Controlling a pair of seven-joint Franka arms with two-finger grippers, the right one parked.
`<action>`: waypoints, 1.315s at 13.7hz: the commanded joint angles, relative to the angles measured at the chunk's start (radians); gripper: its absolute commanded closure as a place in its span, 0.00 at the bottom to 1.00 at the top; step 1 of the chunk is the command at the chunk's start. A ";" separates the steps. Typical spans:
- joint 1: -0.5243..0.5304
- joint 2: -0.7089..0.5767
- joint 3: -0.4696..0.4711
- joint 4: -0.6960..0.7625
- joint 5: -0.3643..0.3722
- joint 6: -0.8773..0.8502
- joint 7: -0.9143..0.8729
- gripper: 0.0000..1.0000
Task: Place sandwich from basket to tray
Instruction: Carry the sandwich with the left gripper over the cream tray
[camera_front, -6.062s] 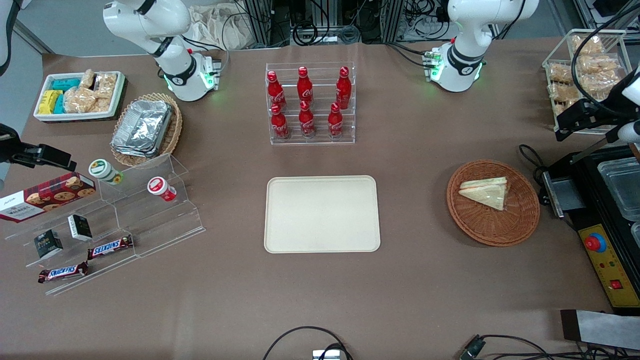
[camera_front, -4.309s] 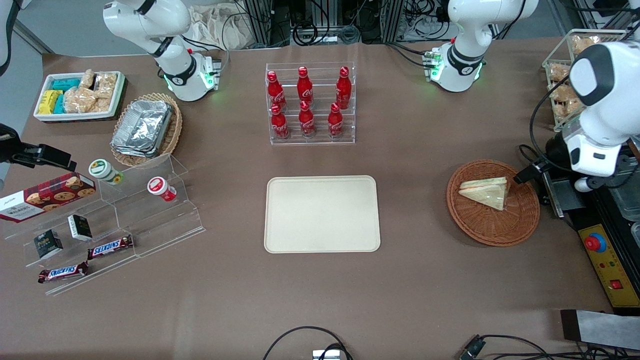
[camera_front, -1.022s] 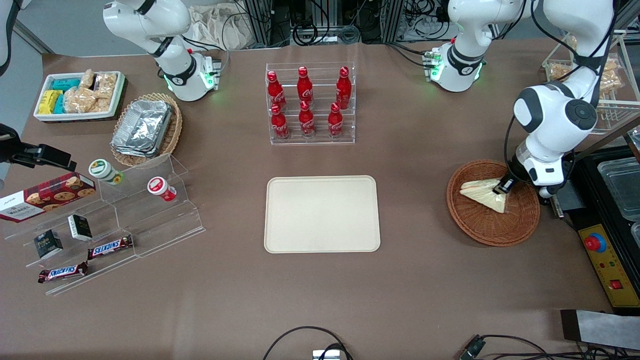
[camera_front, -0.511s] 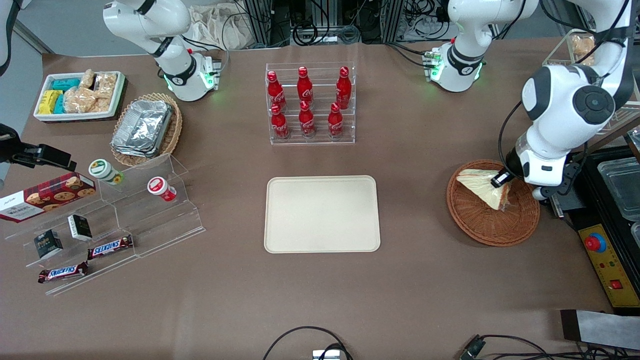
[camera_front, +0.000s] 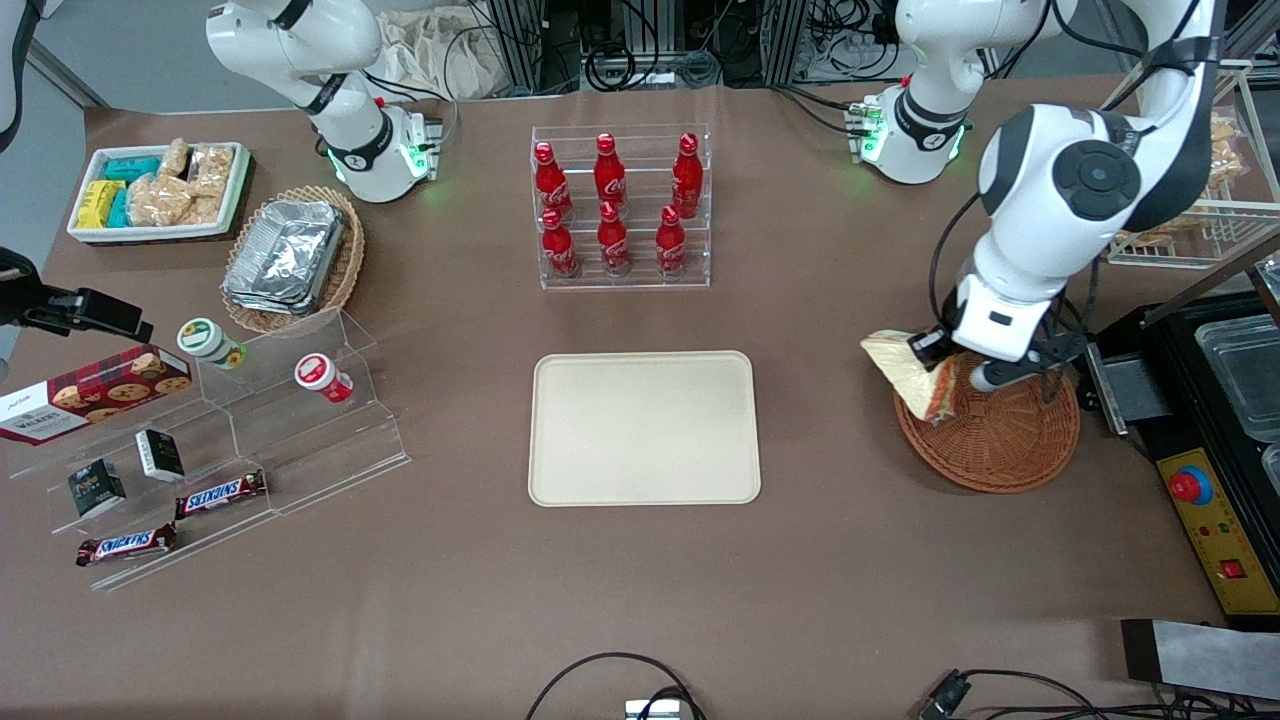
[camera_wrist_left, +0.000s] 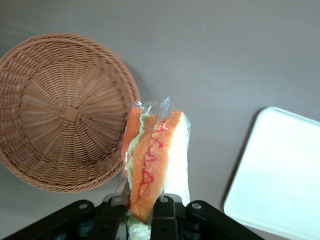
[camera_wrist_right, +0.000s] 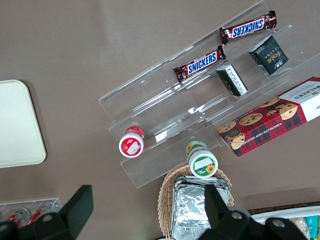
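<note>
My left gripper (camera_front: 945, 362) is shut on the clear-wrapped sandwich (camera_front: 900, 373) and holds it in the air above the rim of the round reddish-brown basket (camera_front: 1005, 440), on the tray's side. In the left wrist view the sandwich (camera_wrist_left: 152, 157) hangs between my fingers with its orange and green filling edge showing, and the basket (camera_wrist_left: 60, 110) below holds nothing. The flat cream tray (camera_front: 643, 427) lies bare at the table's middle; its corner shows in the left wrist view (camera_wrist_left: 280, 175).
A clear rack of red cola bottles (camera_front: 620, 210) stands farther from the front camera than the tray. A black machine with a red button (camera_front: 1200, 440) sits beside the basket. Acrylic steps with snacks (camera_front: 210, 440) and a foil-container basket (camera_front: 290, 258) lie toward the parked arm's end.
My gripper came down to the basket, closed on the sandwich, lifted it out and has moved it toward the tray, over the basket's rim.
</note>
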 joint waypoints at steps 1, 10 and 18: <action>0.003 0.013 -0.038 0.036 0.015 -0.014 0.069 1.00; 0.002 0.150 -0.250 0.149 0.089 -0.016 0.111 0.98; -0.001 0.332 -0.351 0.263 0.225 -0.011 -0.005 0.98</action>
